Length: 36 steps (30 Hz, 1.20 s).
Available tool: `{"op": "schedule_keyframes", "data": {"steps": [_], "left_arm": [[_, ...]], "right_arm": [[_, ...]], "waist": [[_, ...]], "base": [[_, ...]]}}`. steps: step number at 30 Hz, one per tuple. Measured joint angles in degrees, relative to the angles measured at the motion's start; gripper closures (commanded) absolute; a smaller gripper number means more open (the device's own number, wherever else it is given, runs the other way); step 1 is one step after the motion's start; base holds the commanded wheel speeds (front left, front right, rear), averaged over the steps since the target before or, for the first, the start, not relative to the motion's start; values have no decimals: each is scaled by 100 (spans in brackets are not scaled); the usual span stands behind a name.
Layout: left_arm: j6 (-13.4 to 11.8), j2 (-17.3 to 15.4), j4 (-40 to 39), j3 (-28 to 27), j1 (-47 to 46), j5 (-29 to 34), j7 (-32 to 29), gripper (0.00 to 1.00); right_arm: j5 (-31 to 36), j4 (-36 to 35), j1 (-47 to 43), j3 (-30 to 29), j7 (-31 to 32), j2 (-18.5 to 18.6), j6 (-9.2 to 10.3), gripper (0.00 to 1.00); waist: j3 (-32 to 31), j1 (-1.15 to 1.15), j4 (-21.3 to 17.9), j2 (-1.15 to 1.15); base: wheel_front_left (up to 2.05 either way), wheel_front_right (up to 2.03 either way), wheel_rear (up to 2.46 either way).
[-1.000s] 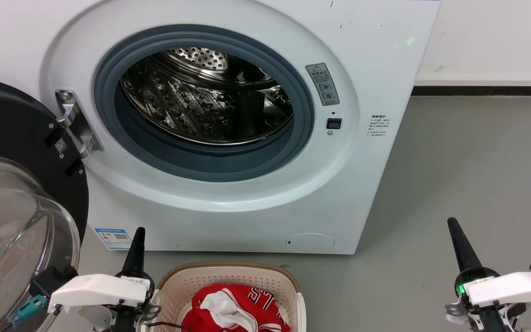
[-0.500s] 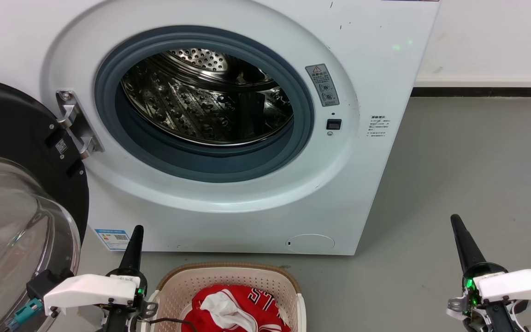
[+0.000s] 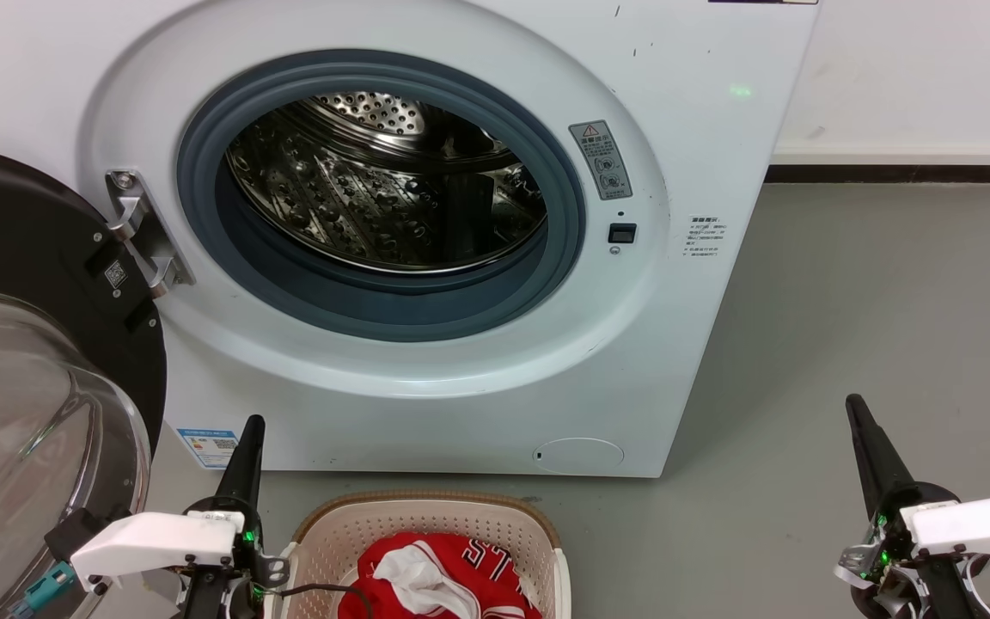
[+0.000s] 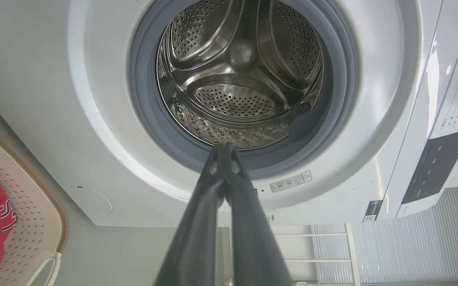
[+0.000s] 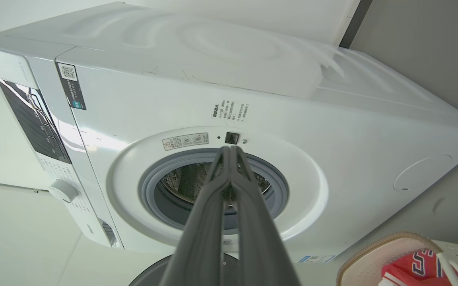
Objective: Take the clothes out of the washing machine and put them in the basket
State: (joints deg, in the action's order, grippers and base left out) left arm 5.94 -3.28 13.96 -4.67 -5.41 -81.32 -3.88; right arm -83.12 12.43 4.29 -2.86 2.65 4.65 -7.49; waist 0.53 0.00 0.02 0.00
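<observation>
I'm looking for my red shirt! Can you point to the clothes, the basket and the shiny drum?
clothes [image 3: 482,589]: head view, on the red fabric.
basket [image 3: 426,520]: head view, on its perforated back wall.
drum [image 4: 233,99]: left wrist view, on the holed steel back plate.

Lower left: white angular wrist shell dotted with small dark screws, teal connector at its end, green light, thin black cable. Lower right: matching white shell, green glow. Long dark fingers, tapering to blunt tips, matte grey close up.
</observation>
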Motion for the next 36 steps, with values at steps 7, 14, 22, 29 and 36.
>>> {"op": "schedule_keyframes", "data": {"steps": [7, 14, 22, 29, 36], "left_arm": [[46, 10, 2, -58, -26, -312, -75, 100], [71, 22, 3, -108, -42, -604, -149, 100], [122, 31, 7, -154, -48, -922, -219, 100], [155, 37, 9, -186, -57, -1103, -260, 100], [155, 38, 9, -186, -58, -1103, -260, 100]], "right_arm": [[-311, 42, 42, -40, 52, -2, 0, 100], [-595, 78, 60, -79, 108, -5, 0, 100], [-912, 115, 129, -125, 179, -10, 0, 100], [-1099, 147, 141, -156, 207, -16, 0, 100], [-1095, 148, 142, -175, 236, -27, 0, 100]], "waist": [[-9, 0, -1, 0], [-19, 0, -1, 0], [-29, 0, -1, 0], [-35, 0, -2, 0], [-35, 0, -2, 0]], "base": [[0, 0, 0], [0, 0, 0], [0, 0, 0], [0, 0, 0], [0, 0, 0]]}}
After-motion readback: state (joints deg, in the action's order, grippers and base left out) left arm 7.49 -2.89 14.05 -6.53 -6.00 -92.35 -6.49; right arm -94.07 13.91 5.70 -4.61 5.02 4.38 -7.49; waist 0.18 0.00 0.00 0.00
